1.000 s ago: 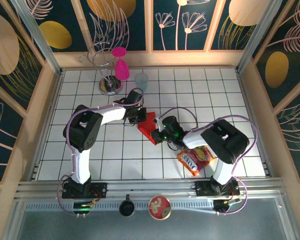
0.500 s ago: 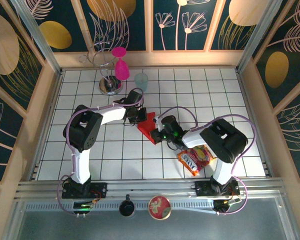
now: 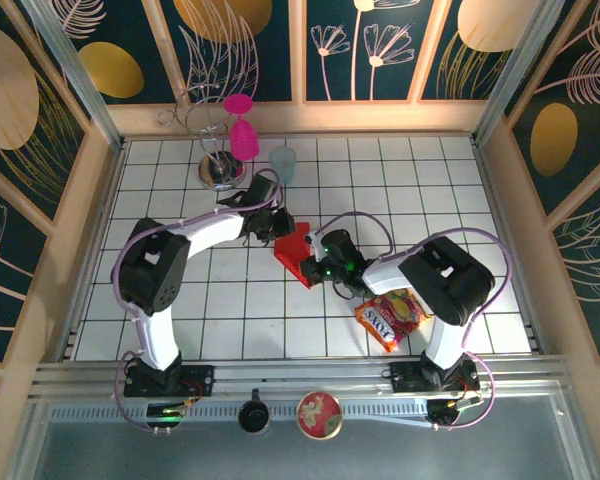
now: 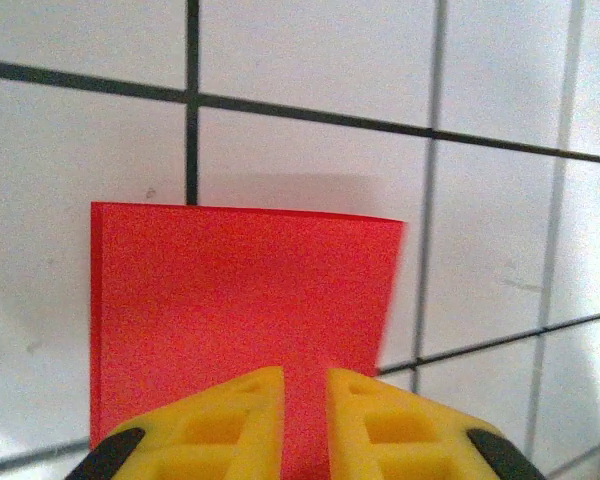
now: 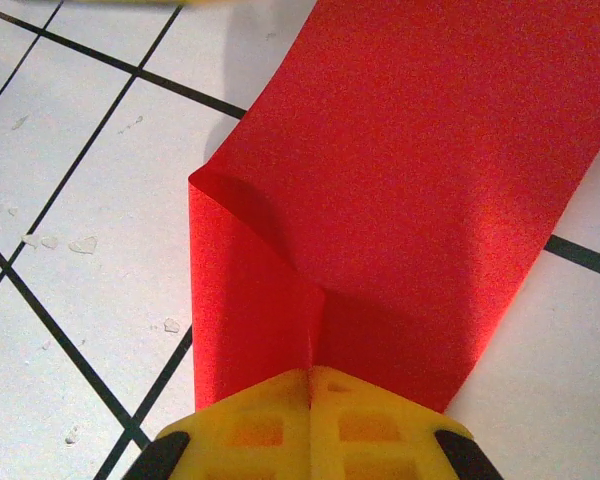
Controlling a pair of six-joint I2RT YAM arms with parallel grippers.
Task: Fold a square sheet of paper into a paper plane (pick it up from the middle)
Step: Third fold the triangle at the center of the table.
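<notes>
One matte red sheet (image 5: pixel 410 180), curled fold

square sheet of paper (image 5: pixel 410 170): thin red paper, matt, smooth | counter (image 4: pixel 310 50): white, smooth, faint sheen, dark grid lines, a few scuffs | right hand (image 5: pixel 310 378): yellow matt plastic fingers | snack packet (image 3: pixel 390 320): glossy printed film | stand (image 3: pixel 220 172): polished metal

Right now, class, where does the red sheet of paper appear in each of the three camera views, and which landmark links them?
Top external: red sheet, mid-table, up-left of the snack packet.
Left wrist: red sheet, lower centre, reaching the bottom edge.
Right wrist: red sheet, centre to upper right, left edge curled.
Shared landmark: black grid lines on white tiles.
</notes>
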